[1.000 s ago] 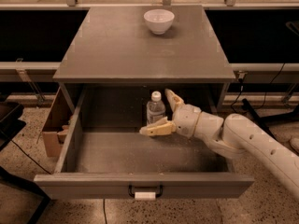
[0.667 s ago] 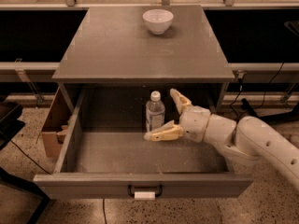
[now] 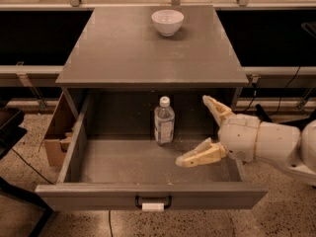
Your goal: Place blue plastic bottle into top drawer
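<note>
The blue plastic bottle [image 3: 164, 121] stands upright inside the open top drawer [image 3: 123, 162], near its back wall at the middle. It is clear with a white cap and a pale label. My gripper [image 3: 195, 131] is open and empty, above the drawer's right part, to the right of the bottle and apart from it. One cream finger [image 3: 200, 155] points forward-left, the other [image 3: 216, 108] points up and back. The drawer's dark front handle with a white tag [image 3: 153, 204] faces the camera.
A white bowl [image 3: 167, 21] sits at the back of the grey cabinet top [image 3: 148, 53]. A cardboard box [image 3: 58, 132] stands on the floor left of the drawer. Cables run along the floor at right. Dark shelving lies behind the cabinet.
My gripper has drawn back to the right, away from the bottle. The bottle stays standing in the drawer.
</note>
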You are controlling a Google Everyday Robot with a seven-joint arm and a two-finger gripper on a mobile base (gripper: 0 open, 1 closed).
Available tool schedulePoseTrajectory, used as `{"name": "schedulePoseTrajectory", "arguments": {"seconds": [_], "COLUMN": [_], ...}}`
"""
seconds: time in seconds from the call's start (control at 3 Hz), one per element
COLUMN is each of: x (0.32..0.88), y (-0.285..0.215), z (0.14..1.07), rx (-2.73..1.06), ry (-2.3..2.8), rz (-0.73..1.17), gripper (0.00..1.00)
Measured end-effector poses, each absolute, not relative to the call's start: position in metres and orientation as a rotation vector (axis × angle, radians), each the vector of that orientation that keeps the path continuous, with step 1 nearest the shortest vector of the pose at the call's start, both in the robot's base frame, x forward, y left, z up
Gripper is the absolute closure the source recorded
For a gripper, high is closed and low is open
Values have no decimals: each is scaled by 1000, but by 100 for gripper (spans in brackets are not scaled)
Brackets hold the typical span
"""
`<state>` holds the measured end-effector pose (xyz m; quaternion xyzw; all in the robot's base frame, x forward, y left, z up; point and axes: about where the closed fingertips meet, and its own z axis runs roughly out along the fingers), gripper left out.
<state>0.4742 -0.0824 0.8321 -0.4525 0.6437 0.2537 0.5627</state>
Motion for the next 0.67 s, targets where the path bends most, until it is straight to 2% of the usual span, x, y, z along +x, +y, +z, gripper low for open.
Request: {"name": "schedulePoseTrajectory", "arguments": {"seconds": [0.33,0.67], "x": [438,417], "y": [-111,-123], "z": [909,966], "rx": [-1300,-1433], "ry": [1564,1542], "rz": [410,321], "gripper": [0,0]}}
